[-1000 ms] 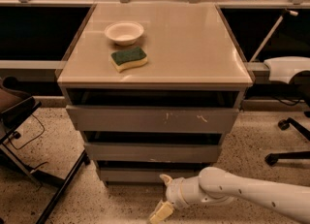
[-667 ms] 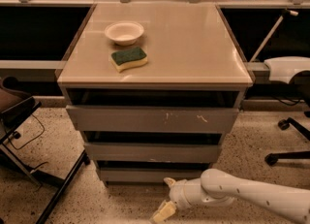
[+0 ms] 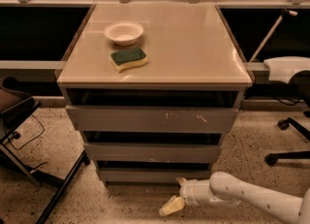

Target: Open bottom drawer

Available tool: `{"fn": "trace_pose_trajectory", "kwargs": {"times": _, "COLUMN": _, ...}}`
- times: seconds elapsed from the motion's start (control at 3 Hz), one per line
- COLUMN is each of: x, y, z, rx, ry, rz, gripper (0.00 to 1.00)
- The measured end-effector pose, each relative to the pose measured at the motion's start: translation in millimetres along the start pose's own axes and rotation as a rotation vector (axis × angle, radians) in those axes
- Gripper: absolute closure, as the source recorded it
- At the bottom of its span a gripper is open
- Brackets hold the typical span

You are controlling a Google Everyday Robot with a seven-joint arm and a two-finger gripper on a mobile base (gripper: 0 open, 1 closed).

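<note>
1. Camera view, bench (image 3: 160, 75): beige top, seen from the front and above, with three grey drawers stacked under the front edge.
2. Bowl (image 3: 123, 32): white, upright, towards the back-left corner.
3. Sponge (image 3: 128, 58): green over yellow, just in front of the bowl, on the left half of the top.
4. Top drawer (image 3: 152, 119): widest front, with pale scratches right of centre.
5. Middle drawer (image 3: 152, 151): narrower front, with a dark gap above it.
6. Bottom drawer (image 3: 154, 174): lowest front, plain, directly under the middle drawer, with a dark slot above it and the floor just beneath.
7. Gripper (image 3: 171, 197): low at the floor, below the bottom drawer's lower edge, under the right half of the bench front. The fingers (image 3: 170, 206) are apart, with nothing between them: one pale yellow finger slants down-left and the other reaches up towards the drawer front; contact cannot be told.
8. Arm (image 3: 242, 196): white, entering from the lower right.
</note>
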State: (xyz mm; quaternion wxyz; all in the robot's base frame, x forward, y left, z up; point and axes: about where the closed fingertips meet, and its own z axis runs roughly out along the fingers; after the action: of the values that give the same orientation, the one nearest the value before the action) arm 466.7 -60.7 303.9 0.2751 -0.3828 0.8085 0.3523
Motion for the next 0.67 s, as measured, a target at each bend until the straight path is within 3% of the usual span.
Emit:
{"fn": "trace_pose_trajectory", "kwargs": {"times": 0.33, "x": 3.4, "y": -14.0, "z": 3.6, "rx": 0.006, "ry": 0.008, "rz": 0.031, "gripper": 0.0}}
{"fn": "trace_pose_trajectory", "kwargs": {"times": 0.67, "x": 8.5, "y": -54.3, "z": 1.4, "rx": 0.058, "ry": -0.024, "rz": 0.09, "gripper": 0.0}}
